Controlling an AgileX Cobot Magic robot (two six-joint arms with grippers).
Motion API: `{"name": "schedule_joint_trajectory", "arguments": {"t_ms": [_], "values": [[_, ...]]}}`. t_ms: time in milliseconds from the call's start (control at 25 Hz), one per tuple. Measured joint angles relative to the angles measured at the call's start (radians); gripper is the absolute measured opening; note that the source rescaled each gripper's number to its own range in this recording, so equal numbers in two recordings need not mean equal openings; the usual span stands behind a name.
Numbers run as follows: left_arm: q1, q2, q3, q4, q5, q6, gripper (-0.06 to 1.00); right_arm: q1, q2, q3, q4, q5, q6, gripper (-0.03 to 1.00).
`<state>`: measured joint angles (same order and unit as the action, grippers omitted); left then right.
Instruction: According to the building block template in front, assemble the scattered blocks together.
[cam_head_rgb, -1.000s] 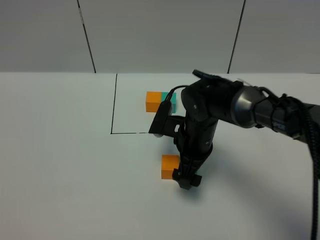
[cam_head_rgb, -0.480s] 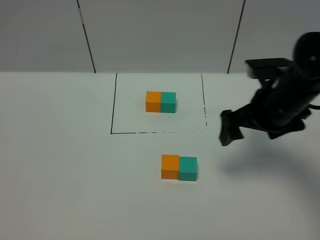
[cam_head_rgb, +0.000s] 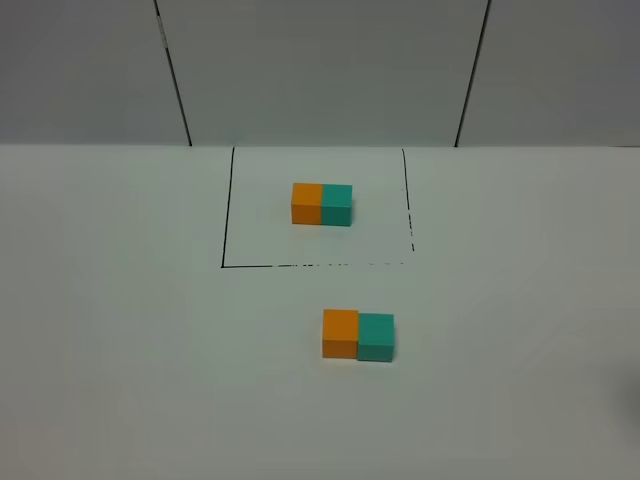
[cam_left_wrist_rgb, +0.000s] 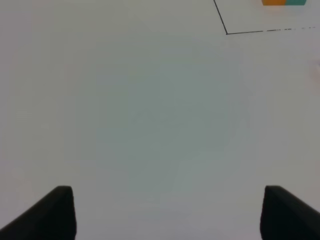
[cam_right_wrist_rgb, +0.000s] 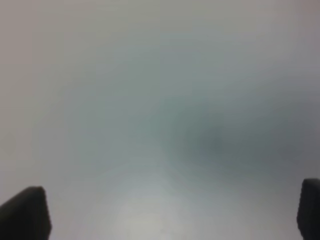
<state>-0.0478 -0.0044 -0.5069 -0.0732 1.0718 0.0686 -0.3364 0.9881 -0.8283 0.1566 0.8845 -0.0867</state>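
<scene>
The template (cam_head_rgb: 321, 204), an orange and a teal cube joined as a bar, sits inside the thin black outline (cam_head_rgb: 227, 210) at the back of the white table. The loose orange cube (cam_head_rgb: 340, 333) and teal cube (cam_head_rgb: 376, 337) stand side by side and touching in front of the outline, orange on the left. Neither arm shows in the high view. In the left wrist view my left gripper (cam_left_wrist_rgb: 169, 212) is open and empty over bare table, with the template (cam_left_wrist_rgb: 285, 2) at the frame's edge. My right gripper (cam_right_wrist_rgb: 167, 212) is open and empty over bare blurred table.
A grey panelled wall (cam_head_rgb: 320, 70) stands behind the table. The outline's corner (cam_left_wrist_rgb: 227, 33) shows in the left wrist view. A faint shadow lies at the right edge of the table (cam_head_rgb: 630, 400).
The right arm let go of the teal cube beside the orange one, then pulled back to the right and out of the high view.
</scene>
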Motion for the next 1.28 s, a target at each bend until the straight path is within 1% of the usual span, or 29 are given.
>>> {"name": "schedule_joint_trajectory", "arguments": {"t_ms": [80,160,320,440,640,800,960,1160,1280], "values": [[0.000,0.000,0.000,0.000,0.000,0.000,0.59,-0.008,-0.110,0.054,-0.011,0.013,0.045,1.00],[0.000,0.000,0.000,0.000,0.000,0.000,0.59,-0.008,-0.201,0.101,-0.016,0.059,0.077,1.00],[0.000,0.000,0.000,0.006,0.000,0.000,0.59,-0.008,-0.376,0.161,-0.025,0.138,0.092,1.00],[0.000,0.000,0.000,0.015,0.000,-0.001,0.59,0.024,-0.490,0.210,-0.033,0.148,0.087,1.00],[0.000,0.000,0.000,0.017,0.000,-0.001,0.59,0.121,-0.629,0.265,-0.061,0.162,0.051,1.00],[0.000,0.000,0.000,0.018,0.000,-0.001,0.59,0.146,-0.714,0.312,-0.061,0.164,0.051,1.00],[0.000,0.000,0.000,0.019,0.000,-0.001,0.59,0.153,-0.795,0.330,-0.045,0.163,0.048,1.00],[0.000,0.000,0.000,0.019,0.000,-0.001,0.59,0.240,-0.883,0.335,-0.026,0.167,0.040,1.00],[0.000,0.000,0.000,0.019,0.000,-0.001,0.59,0.270,-0.905,0.335,-0.026,0.167,0.040,0.99]]}}
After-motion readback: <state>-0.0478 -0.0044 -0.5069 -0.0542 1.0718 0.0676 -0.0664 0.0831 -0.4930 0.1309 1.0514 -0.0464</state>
